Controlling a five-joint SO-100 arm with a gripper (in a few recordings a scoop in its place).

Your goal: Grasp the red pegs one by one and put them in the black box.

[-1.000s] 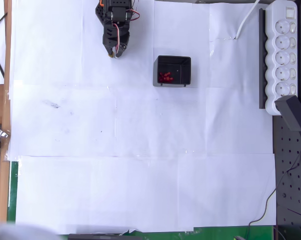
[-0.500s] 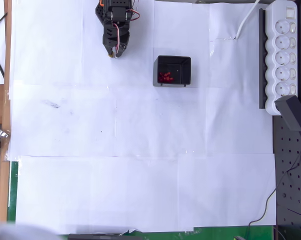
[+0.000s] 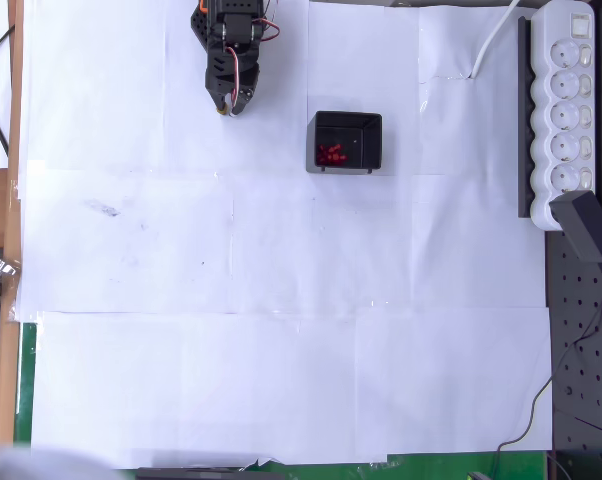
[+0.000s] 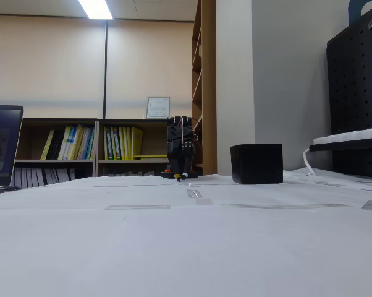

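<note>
The gripper (image 3: 227, 104) hung with fingers drawn together, holding nothing, over the white paper (image 3: 281, 300); well to its right in the overhead view, the red pegs (image 3: 329, 154) lay clustered inside the black box (image 3: 370, 128).

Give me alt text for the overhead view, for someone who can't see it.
Seen from above, a small black box on white paper holds a cluster of red pegs. The black robot arm is folded at the top edge, its end effector to the box's left and apart from it. A white power strip lies along the right edge.
</note>
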